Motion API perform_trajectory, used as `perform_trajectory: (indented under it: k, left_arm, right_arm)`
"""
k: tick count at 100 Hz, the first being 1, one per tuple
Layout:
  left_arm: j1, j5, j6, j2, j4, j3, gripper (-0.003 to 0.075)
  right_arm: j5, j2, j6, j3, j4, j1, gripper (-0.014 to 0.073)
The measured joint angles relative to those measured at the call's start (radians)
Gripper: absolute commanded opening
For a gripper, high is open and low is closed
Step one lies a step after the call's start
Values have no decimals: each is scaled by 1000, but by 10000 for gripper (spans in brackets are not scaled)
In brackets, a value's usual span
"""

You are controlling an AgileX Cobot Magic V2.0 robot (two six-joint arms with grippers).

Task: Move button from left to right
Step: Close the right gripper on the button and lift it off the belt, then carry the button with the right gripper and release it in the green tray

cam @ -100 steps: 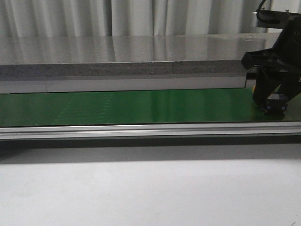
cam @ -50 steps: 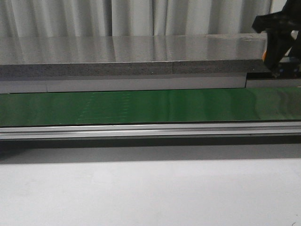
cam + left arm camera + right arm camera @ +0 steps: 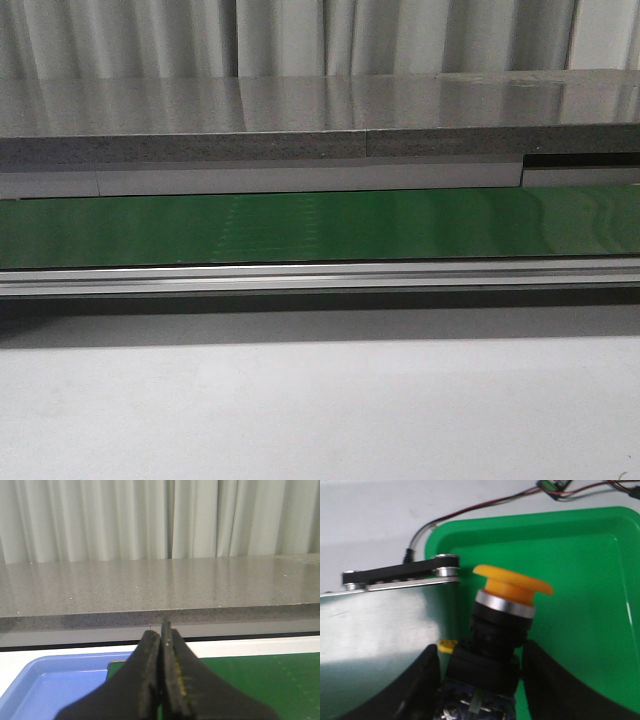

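The button (image 3: 512, 585) has a yellow-orange mushroom cap, a silver ring and a black blocky body. It shows only in the right wrist view. My right gripper (image 3: 481, 672) is shut on its black body and holds it above the edge of a green tray (image 3: 580, 555). My left gripper (image 3: 161, 636) is shut and empty, above the end of the green belt (image 3: 260, 680). Neither gripper nor the button shows in the front view, where the green belt (image 3: 300, 228) lies bare.
A blue tray (image 3: 50, 680) lies by the belt's end under my left gripper. The belt's right end with a black roller bracket (image 3: 400, 572) borders the green tray, and wires (image 3: 470, 512) run behind it. A grey shelf (image 3: 300, 110) and an aluminium rail (image 3: 300, 278) flank the belt.
My right gripper, holding the button, rose from the belt's right end and left the front view at the upper right. The belt is now bare.
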State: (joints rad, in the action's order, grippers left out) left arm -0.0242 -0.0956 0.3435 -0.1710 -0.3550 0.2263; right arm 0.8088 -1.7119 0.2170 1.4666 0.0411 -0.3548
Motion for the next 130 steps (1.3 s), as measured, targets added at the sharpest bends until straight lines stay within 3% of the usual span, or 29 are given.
perform_trajectory:
  k: [29,60,107,119,130]
  left_arm:
    - [0,0,0,0,0,0,-20]
    - [0,0,0,0,0,0,-20]
    - [0,0,0,0,0,0,-20]
    - [0,0,0,0,0,0,-20]
    - [0,0,0,0,0,0,-20]
  right_arm:
    - [-2,-120,74,0,-2,-84,236]
    - [-28,-248,185,2,-2,-88,236]
    - [-16,-305,201,4,12,-88,241]
    - [-5,-316,201,4,12,-88,313]
    - [-3,-316,201,4,12,-88,452]
